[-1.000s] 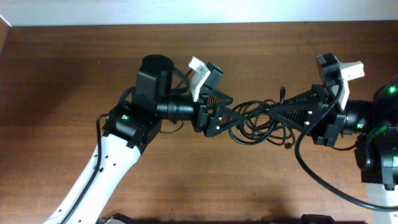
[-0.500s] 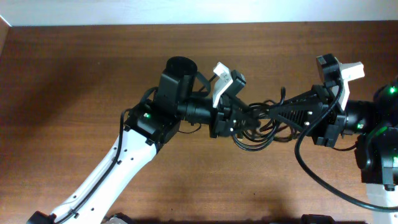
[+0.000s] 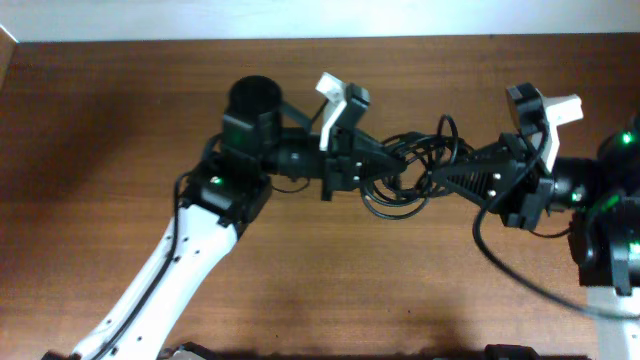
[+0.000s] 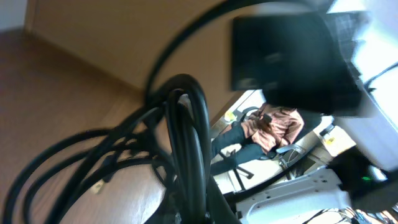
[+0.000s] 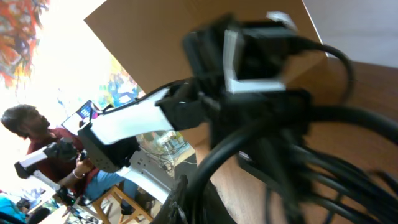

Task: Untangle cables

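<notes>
The cables (image 3: pixel 386 208) hang as one tangled black bundle between my two grippers, over the middle of the wooden table (image 3: pixel 120 110). From the left, my left gripper (image 3: pixel 401 168) is shut on strands of the bundle. In the left wrist view these cables (image 4: pixel 185 124) run straight down into the left gripper (image 4: pixel 208 213). From the right, my right gripper (image 3: pixel 432 182) is shut on the other side of the bundle. The right wrist view shows the cables (image 5: pixel 311 134) looping out of the right gripper (image 5: pixel 194 205). Loops stick out above and below both grippers. No plug ends are clear.
A thick black arm cable (image 3: pixel 500 270) curves from the right arm down to the front right. The left arm's white link (image 3: pixel 170 280) slants across the front left of the table. The table's far edge (image 3: pixel 320 40) meets a pale wall.
My left gripper reached into the bundle, shut on the cables, and pulled back slightly to the left. The bundle has shifted left and up with it. The right gripper stayed shut.
</notes>
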Action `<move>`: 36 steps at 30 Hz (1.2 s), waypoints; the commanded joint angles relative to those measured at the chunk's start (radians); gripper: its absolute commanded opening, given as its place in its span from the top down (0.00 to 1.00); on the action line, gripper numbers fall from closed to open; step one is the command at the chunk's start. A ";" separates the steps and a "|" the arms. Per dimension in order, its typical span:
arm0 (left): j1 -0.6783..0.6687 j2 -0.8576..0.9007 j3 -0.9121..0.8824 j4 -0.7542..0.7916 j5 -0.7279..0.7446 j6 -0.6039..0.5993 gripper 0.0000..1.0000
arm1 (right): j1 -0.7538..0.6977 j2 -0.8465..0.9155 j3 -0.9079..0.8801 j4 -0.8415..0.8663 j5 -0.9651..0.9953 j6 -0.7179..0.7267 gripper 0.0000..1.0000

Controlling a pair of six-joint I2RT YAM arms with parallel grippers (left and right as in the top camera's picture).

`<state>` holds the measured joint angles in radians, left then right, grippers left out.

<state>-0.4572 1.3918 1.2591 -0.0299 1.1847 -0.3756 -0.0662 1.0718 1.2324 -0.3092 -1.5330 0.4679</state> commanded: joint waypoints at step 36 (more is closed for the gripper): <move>-0.145 -0.180 0.012 0.231 -0.129 -0.159 1.00 | 0.130 0.197 0.008 -0.102 0.357 -0.008 0.31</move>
<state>-0.5636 1.2213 1.2579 0.1123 1.0035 -0.4946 0.0570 1.2633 1.2324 -0.3656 -1.3563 0.4686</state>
